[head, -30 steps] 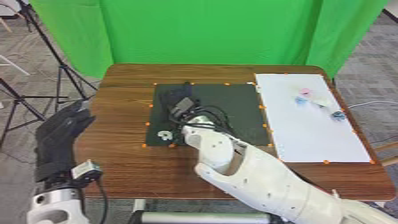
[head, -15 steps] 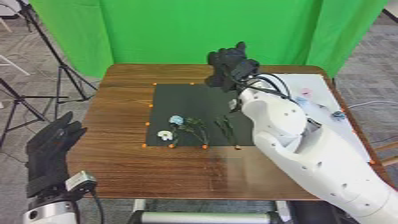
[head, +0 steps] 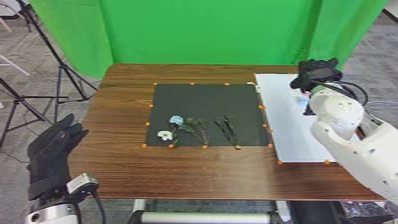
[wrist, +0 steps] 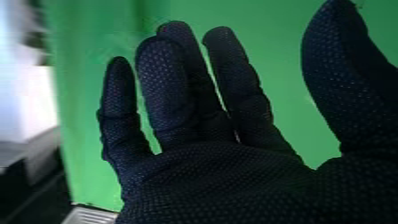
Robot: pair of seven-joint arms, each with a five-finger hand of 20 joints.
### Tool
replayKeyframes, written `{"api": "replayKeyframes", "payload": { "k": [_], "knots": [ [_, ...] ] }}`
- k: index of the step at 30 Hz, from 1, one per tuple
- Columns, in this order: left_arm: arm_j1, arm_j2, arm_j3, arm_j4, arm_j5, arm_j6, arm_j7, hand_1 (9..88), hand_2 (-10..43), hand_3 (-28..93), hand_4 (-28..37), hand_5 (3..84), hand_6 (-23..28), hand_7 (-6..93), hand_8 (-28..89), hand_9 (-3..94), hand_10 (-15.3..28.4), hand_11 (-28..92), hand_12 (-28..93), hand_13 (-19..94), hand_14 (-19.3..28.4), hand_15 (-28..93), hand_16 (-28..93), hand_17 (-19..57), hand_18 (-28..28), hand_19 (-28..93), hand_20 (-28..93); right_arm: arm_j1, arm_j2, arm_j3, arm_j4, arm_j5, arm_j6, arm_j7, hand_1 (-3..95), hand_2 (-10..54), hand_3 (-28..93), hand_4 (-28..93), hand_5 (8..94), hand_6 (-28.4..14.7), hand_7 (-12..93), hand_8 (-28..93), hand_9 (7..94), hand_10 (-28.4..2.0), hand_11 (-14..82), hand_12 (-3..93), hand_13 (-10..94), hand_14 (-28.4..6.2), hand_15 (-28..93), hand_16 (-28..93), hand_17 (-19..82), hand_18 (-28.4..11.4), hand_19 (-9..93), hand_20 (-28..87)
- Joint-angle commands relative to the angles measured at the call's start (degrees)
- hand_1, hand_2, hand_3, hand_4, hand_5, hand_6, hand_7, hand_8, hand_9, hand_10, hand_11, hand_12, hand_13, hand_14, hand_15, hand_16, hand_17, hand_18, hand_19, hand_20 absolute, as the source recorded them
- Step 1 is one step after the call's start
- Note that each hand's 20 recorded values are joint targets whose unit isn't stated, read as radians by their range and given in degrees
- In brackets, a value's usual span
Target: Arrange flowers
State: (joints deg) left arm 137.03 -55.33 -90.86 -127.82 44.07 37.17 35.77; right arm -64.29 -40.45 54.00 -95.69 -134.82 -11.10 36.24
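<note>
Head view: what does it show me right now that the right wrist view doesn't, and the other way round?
Head view: the left hand, plus a blue flower, a white flower and greenery on the dark mat, beside the white sheet.
Right wrist view: the right hand up close, palm and open fingers, with a slatted panel beyond.
Both: the right hand and the green curtain.

Tabletop: brown rectangular wooden table [head: 115, 170], darker streaked grain. Rectangular mat [head: 204, 100]: plain dark grey-green. Rectangular sheet [head: 289, 135]: plain white. Small round markers [head: 238, 147] edging both: orange. Round-headed flower [head: 176, 120]: pale blue. Small rounded flower [head: 165, 135]: white. Thin stems [head: 229, 131]: dark green. Hanging fabric backdrop [head: 204, 35]: solid bright green. Fabric-gloved right hand [head: 318, 72]: black, regular pale flecks in the wrist view. Fabric-gloved left hand [head: 51, 150]: black.
</note>
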Motion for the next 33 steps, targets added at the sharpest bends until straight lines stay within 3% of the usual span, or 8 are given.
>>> {"api": "replayKeyframes", "payload": {
  "k": [1, 3, 4, 9, 15, 23, 33],
  "knots": [
    [-0.42, -0.38, 0.53, 0.00, 0.64, -0.23, 0.30, 26.3, 2.8, 82, -18.6, 43.5, 12.7, 16.1, -10, 35.7, 21.1, 43, 8, 27, 28.2, 69, -19, -8.0, 23.0, 57, 19, -1.86, 2.26, 2.77, 2.37, 1.76, -3.04, 4.04, 29.5, -6.3, 85, -26, 48.8, -9.0, 19, -11, 50.2, -21.8, 28.4, 18.6, 50, -17.3, 82, 20, 9, -26.3, 71, 34],
    [-0.34, -0.35, 0.48, 0.03, 0.43, -0.12, 0.46, 26.4, 2.8, 82, -18.6, 43.5, 12.7, 16.1, -10, 35.7, 21.1, 43, 8, 27, 28.1, 69, -19, -8.1, 23.1, 57, 19, -2.62, 2.28, 3.58, 2.71, 2.37, -4.09, 4.93, 29.4, -6.3, 85, -26, 48.7, -9.1, 19, -10, 49.9, -21.9, 28.1, 18.6, 50, -17.4, 82, 20, 9, -26.3, 71, 34],
    [-0.03, 0.38, 0.77, -0.07, -0.55, 0.46, 1.34, 26.4, 2.8, 82, -18.6, 43.4, 12.7, 16.1, -10, 35.7, 21.1, 43, 8, 27, 28.1, 69, -19, -8.1, 23.1, 57, 19, -3.32, 1.96, 4.55, 2.93, 2.16, -5.02, 5.02, 29.3, -6.3, 85, -26, 48.6, -9.2, 19, -10, 49.9, -22.0, 28.1, 18.7, 50, -17.4, 82, 20, 9, -26.3, 71, 34],
    [-0.17, 0.14, 0.76, 0.05, -0.24, 0.12, 1.22, 26.4, 2.9, 82, -18.6, 43.4, 12.7, 16.1, -10, 35.6, 21.1, 43, 8, 27, 28.1, 69, -19, -8.1, 23.1, 57, 19, -4.64, 2.75, 4.82, 3.86, 4.74, -5.13, 7.19, 29.4, -6.4, 85, -26, 48.5, -9.3, 19, -10, 49.7, -22.1, 27.8, 18.7, 50, -17.5, 82, 20, 9, -26.3, 71, 34],
    [-0.37, 0.58, 0.90, 0.15, -0.64, 0.19, 1.47, 26.4, 2.8, 82, -18.5, 43.4, 12.7, 16.1, -10, 35.7, 21.1, 43, 8, 27, 28.2, 69, -19, -8.1, 23.1, 57, 19, -6.75, 1.21, 8.46, 3.66, 4.69, -9.57, 7.48, 30.1, -7.2, 85, -26, 48.7, -9.5, 19, -10, 49.9, -22.3, 27.6, 18.6, 50, -17.8, 83, 20, 9, -26.6, 71, 34],
    [-0.59, 0.04, 0.60, 0.22, 0.27, -0.62, 0.64, 26.4, 2.7, 82, -18.5, 43.4, 12.8, 16.0, -10, 35.7, 21.1, 43, 8, 27, 28.2, 69, -19, -8.1, 23.2, 57, 19, -8.39, 0.79, 10.00, 4.51, 5.13, -13.74, 8.80, 31.8, -8.4, 85, -26, 49.6, -9.8, 19, -10, 50.3, -22.5, 27.6, 18.6, 50, -18.2, 84, 20, 9, -26.9, 72, 35],
    [-1.20, -0.38, 0.81, 0.47, 0.64, -1.16, 0.44, 26.6, 2.8, 82, -18.4, 43.3, 12.8, 16.1, -10, 35.7, 21.1, 43, 8, 27, 28.2, 69, -19, -8.0, 23.2, 57, 19, -7.03, 0.79, 8.42, 6.86, 5.63, -12.81, 9.41, 33.5, -8.4, 85, -27, 50.4, -9.6, 19, -10, 51.0, -22.5, 27.7, 18.5, 51, -17.9, 85, 20, 10, -26.9, 72, 35]
  ]
}}
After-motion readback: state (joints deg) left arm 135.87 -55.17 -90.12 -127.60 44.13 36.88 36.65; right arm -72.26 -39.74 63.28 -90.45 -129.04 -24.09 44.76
